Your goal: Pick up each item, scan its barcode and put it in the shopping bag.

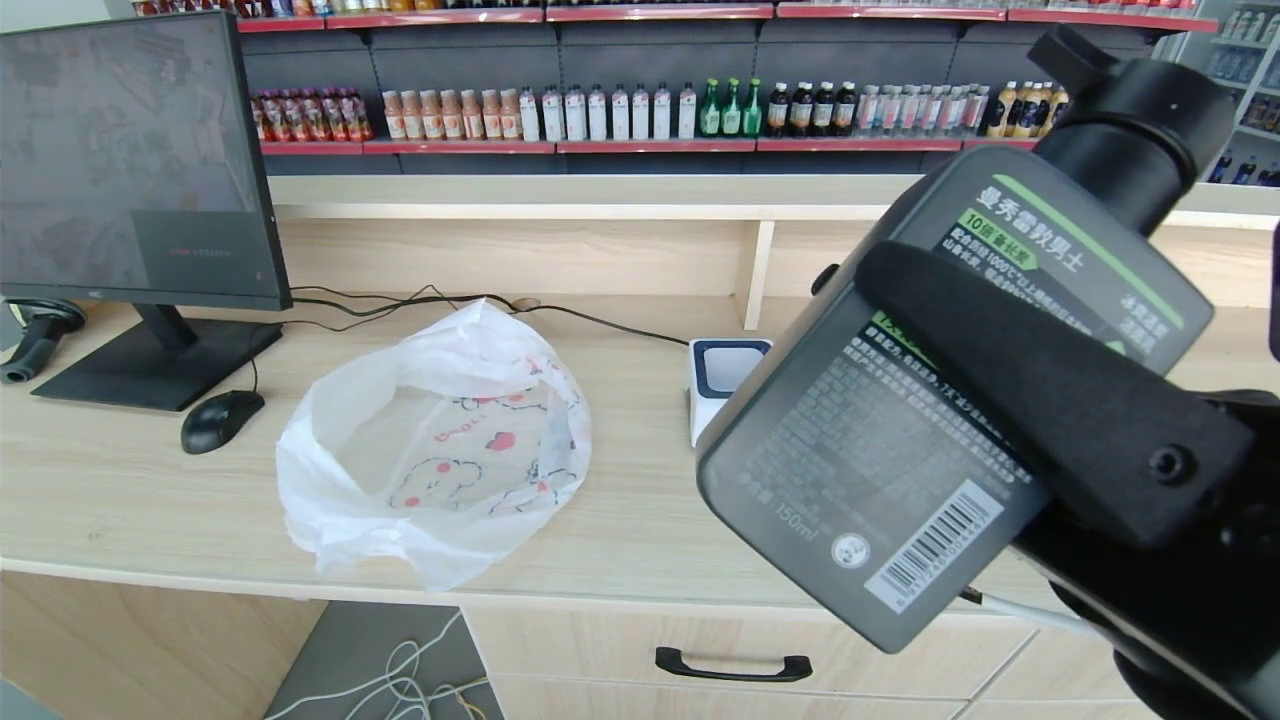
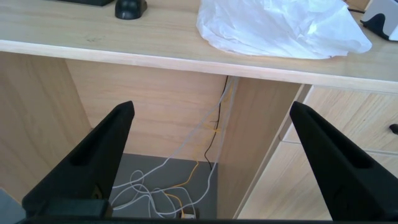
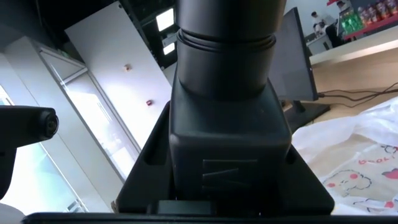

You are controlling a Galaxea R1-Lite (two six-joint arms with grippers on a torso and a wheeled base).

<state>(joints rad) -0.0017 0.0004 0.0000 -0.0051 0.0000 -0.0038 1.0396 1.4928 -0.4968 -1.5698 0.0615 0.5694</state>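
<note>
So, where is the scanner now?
In the head view the scanner sits on the counter, right of the bag, partly behind the held bottle.

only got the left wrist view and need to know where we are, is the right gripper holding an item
observer: yes, the right gripper is shut on a dark grey bottle, held up near the head camera
operator: barcode visible
observer: yes, the barcode is on the bottle's lower corner, facing the head camera; the scanner sits on the counter behind the bottle
operator: bag open
observer: the shopping bag lies on the counter to the robot's left of the scanner, its mouth open upward
</note>
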